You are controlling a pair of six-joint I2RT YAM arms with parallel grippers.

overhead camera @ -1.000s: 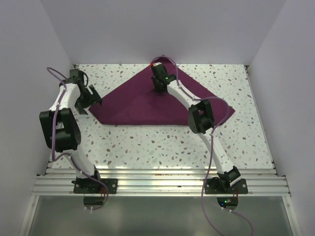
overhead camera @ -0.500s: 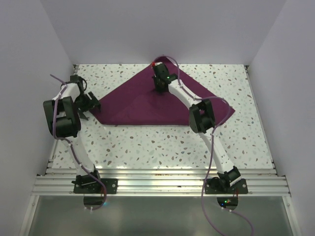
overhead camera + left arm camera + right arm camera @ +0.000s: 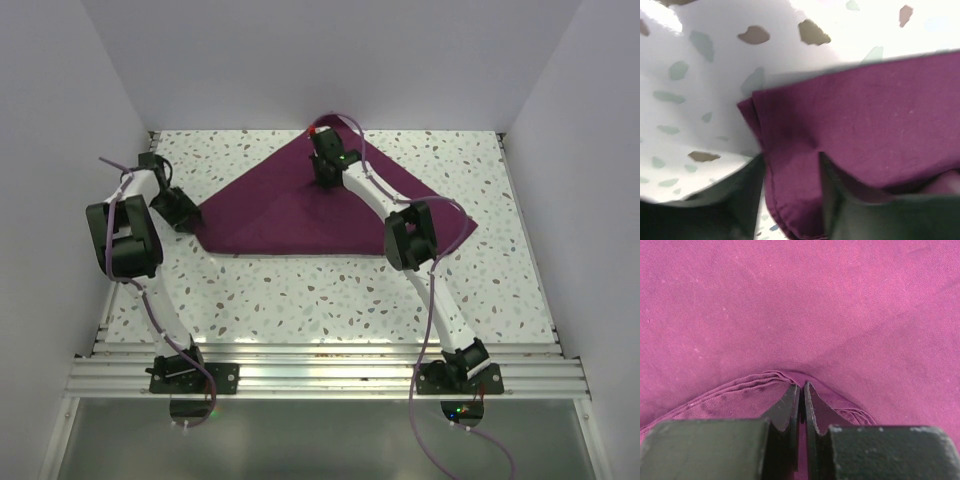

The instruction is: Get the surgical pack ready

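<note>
The surgical pack's dark-purple cloth (image 3: pixel 290 215) lies on the speckled table, folded into a triangle with its long edge toward me. My right gripper (image 3: pixel 322 183) is over the cloth's middle, shut on a bunched hem of the cloth (image 3: pixel 790 305); its tips (image 3: pixel 802 386) are pressed together. My left gripper (image 3: pixel 188 213) is down at the cloth's left corner. In the left wrist view that folded corner (image 3: pixel 790 150) lies in the gap of the left gripper (image 3: pixel 791 159), whose jaws still stand apart on either side.
White walls (image 3: pixel 80 110) close in the speckled table (image 3: pixel 330 295) on the left, back and right. An aluminium rail (image 3: pixel 320 365) with both arm bases runs along the near edge. The right arm's elbow (image 3: pixel 410 235) hangs over the cloth's right part.
My left gripper has dropped and slid right onto the cloth's left corner, and its jaws have narrowed. The right gripper has kept its hold and stayed in place.
</note>
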